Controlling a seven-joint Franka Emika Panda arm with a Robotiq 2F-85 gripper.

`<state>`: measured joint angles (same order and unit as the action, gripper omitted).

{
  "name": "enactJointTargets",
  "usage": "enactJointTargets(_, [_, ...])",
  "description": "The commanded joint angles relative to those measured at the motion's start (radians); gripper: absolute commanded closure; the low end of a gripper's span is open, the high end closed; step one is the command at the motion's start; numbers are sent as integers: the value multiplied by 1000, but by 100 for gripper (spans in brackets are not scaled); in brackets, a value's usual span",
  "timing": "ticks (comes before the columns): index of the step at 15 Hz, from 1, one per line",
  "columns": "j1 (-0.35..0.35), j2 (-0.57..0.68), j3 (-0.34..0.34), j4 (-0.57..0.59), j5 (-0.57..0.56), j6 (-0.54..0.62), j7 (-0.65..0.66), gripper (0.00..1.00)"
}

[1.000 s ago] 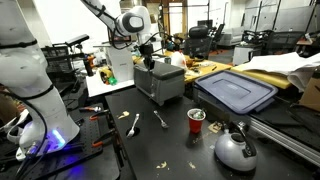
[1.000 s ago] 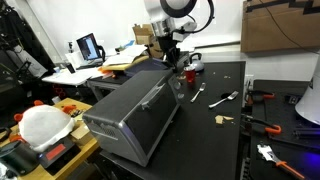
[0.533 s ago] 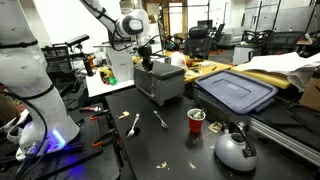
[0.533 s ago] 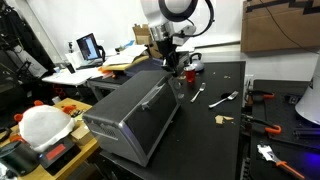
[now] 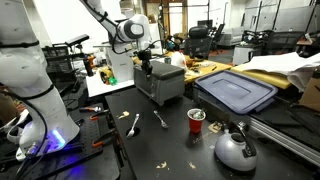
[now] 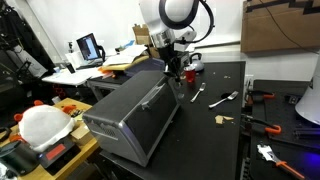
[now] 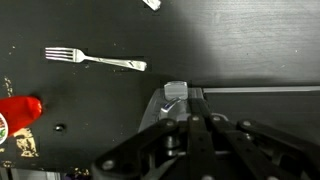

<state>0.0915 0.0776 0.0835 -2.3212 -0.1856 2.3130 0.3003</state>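
- One tool (image 5: 143, 62) in play, jaws fully together, nothing visibly pinched between them.
- It hangs at the top corner of the grey metal box (image 5: 160, 82), which stands on the dark surface (image 5: 100, 108).
- Wrist view: the fingertips point at a small silver tab (image 7: 175, 92) on the box edge. I can't tell whether they touch it or sit just above.
- Change over the last second: the wrist has drifted slightly sideways and a touch lower in an exterior view. The fingertips stay at that same corner and the jaws stay shut.
- The box has not shifted, and its lid still looks down in both exterior views.
- My read: this is fine positioning at the tab, not a carry. No grip on the box shows yet.
- Nearby on the surface, apart from the box:
  - a fork (image 7: 95, 58) lies flat just beside that corner
  - a red cup (image 5: 196, 120) stands near it
  - a kettle (image 5: 235, 150) sits well apart from the box
- Neither the fork nor the cup has moved.
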Motion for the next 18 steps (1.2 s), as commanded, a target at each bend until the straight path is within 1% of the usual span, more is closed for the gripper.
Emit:
enactJointTargets(1, [10, 7, -2, 4, -18, -13, -3, 100])
enactJointTargets(11, [25, 53, -13, 4, -132, 28, 59, 100])
enactJointTargets(18, [22, 56, -27, 14, -168, 57, 88, 100])
